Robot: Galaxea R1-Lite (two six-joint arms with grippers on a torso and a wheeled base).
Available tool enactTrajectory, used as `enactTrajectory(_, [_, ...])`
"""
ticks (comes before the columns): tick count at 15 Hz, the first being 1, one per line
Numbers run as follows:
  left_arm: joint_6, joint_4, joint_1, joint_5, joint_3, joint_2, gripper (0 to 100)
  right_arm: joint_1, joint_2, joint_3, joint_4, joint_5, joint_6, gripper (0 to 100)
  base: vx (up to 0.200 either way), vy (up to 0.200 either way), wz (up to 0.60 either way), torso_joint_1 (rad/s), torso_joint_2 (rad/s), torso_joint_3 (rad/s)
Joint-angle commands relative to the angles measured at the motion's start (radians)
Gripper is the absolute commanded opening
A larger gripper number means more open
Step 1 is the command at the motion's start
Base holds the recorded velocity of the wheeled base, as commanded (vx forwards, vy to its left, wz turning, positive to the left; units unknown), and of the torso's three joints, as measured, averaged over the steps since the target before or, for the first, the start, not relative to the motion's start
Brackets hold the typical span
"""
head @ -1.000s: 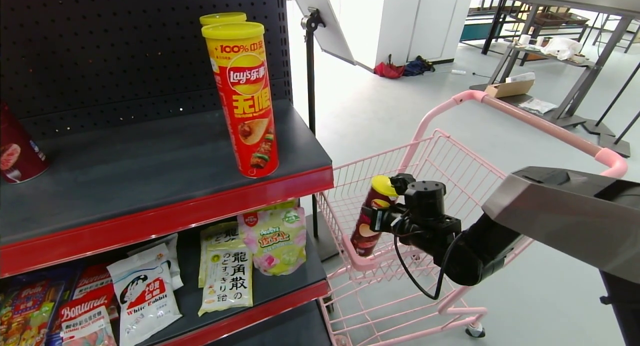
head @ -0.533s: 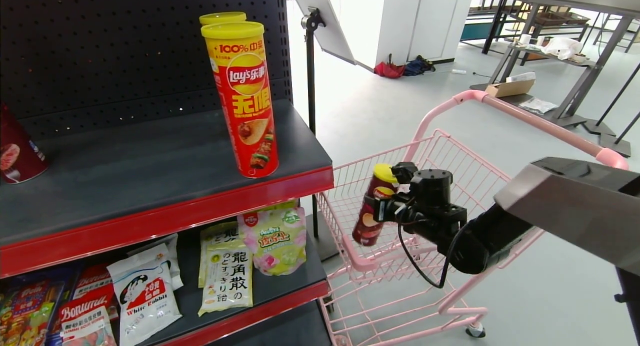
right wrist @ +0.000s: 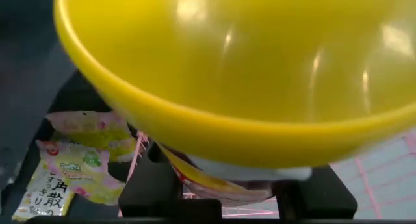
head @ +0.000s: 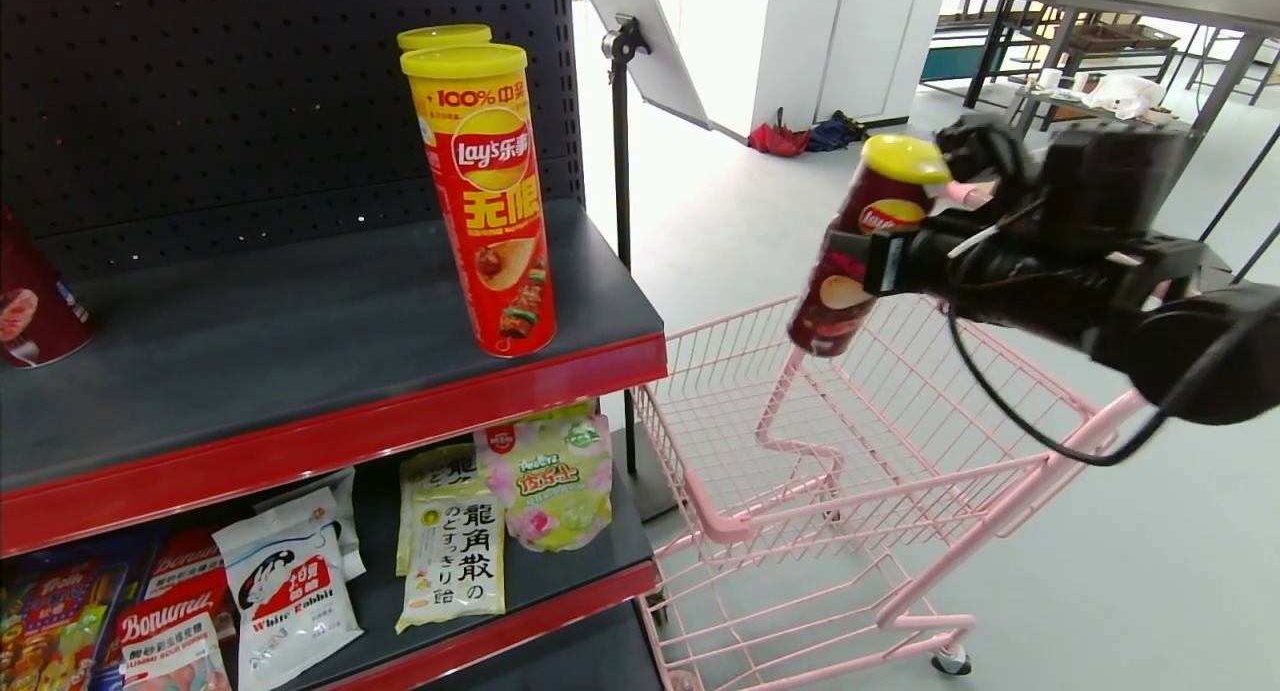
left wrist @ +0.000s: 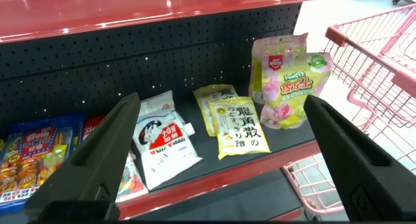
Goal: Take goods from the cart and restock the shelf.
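Dark-red chip can (head: 835,306) — clamped in the right gripper (head: 885,261) — tilts above the pink cart (head: 722,526), at the shelf's (head: 300,341) three o'clock; left gripper (left wrist: 221,102) gapes.

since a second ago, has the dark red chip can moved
Yes. The dark red chip can, shut in the right end effector, has risen from inside the pink cart to above its rim.

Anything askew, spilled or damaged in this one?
Nothing spilled or damaged. The dark red can is tilted, but only because the right hand holds it clamped above the pink cart. The tall can on the shelf stands upright near the front edge.
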Motion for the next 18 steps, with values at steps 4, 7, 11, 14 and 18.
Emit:
enactTrajectory(4, [0.0, 0.0, 0.0, 0.0, 0.0, 0.001, 100, -0.079, -0.838, 0.375, 0.486, -0.095, -0.064, 0, 0.0, 0.0, 0.0, 0.0, 0.0, 0.0])
enactTrajectory(7, [-0.001, 0.0, 0.0, 0.0, 0.0, 0.001, 100, -0.194, -1.156, 0.433, 0.82, -0.072, 0.011, 0, 0.0, 0.0, 0.0, 0.0, 0.0, 0.0])
enactTrajectory(11, [-0.001, 0.0, 0.0, 0.0, 0.0, 0.001, 100, -0.257, -1.356, 0.495, 1.005, -0.091, -0.007, 0, 0.0, 0.0, 0.0, 0.0, 0.0, 0.0])
enactTrajectory(14, [-0.001, 0.0, 0.0, 0.0, 0.0, 0.001, 100, -0.257, -1.41, 0.53, 1.011, -0.095, -0.07, 0, 0.0, 0.0, 0.0, 0.0, 0.0, 0.0])
enactTrajectory(18, [-0.001, 0.0, 0.0, 0.0, 0.0, 0.001, 100, -0.255, -1.401, 0.53, 1.008, -0.095, -0.084, 0, 0.0, 0.0, 0.0, 0.049, -0.15, -0.096])
